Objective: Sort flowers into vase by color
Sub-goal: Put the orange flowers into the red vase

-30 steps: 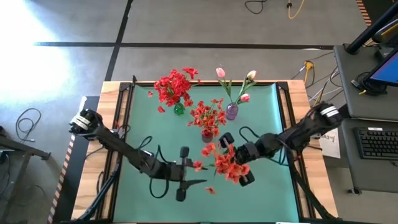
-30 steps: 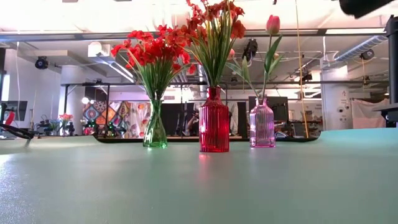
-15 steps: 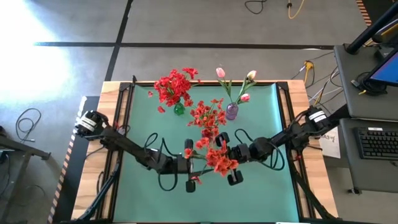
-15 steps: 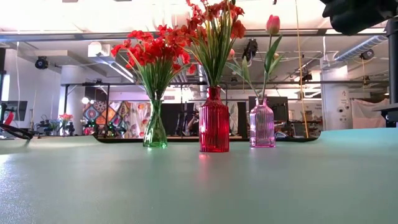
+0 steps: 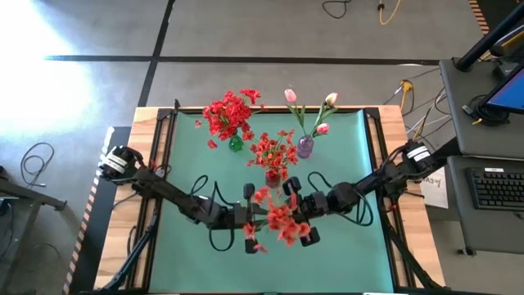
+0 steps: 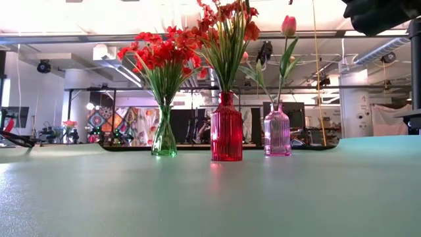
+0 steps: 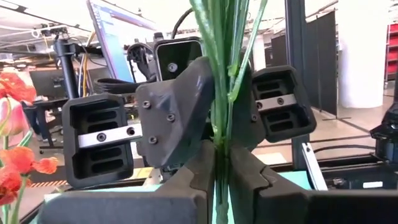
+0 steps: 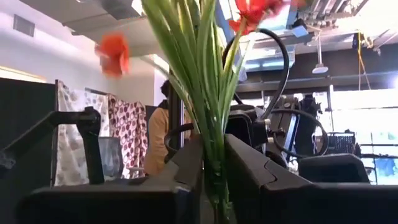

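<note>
both tools meet mid-worktop: left tool and right tool each clenched on thin green stems of the bushy red flowers; smooth green worktop lies open nearer.

We cannot read any words, labels or numbers here. The monitor in the upper left of the left wrist view is too blurry to read.

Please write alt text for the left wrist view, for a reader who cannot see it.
The left hand is shut on a bundle of green flower stems. Directly behind, the right hand surrounds the same stems. Orange-red blossoms show at one edge.
</note>
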You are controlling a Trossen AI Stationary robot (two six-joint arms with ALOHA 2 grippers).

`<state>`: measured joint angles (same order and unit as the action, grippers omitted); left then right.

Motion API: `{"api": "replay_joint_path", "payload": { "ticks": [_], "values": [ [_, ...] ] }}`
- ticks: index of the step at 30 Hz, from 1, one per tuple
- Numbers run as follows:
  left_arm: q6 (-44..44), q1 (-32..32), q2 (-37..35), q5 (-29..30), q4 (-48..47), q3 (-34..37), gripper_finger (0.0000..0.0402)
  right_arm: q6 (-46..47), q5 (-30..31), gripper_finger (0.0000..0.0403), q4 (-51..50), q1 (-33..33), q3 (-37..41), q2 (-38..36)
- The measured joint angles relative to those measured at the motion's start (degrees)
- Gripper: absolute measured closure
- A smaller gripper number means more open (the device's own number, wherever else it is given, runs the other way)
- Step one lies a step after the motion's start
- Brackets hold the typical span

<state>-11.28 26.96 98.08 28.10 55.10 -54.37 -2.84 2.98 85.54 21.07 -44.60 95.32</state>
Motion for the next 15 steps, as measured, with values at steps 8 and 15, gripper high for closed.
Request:
{"api": "replay_joint_path", "payload": {
  "ticks": [8, 15],
  "values": [
    [2.23, 3.12, -3.88, 3.45, -10.66, 0.07, 0.04, 3.22, 0.04, 0.0262, -18.83, 0.07, 0.0, -7.32],
    [7.83, 7.1, -11.08, 12.67, -27.49, 0.09, 0.0401, 6.88, 7.14, 0.0204, -45.23, 1.04, -0.76, -16.61]
  ]
}}
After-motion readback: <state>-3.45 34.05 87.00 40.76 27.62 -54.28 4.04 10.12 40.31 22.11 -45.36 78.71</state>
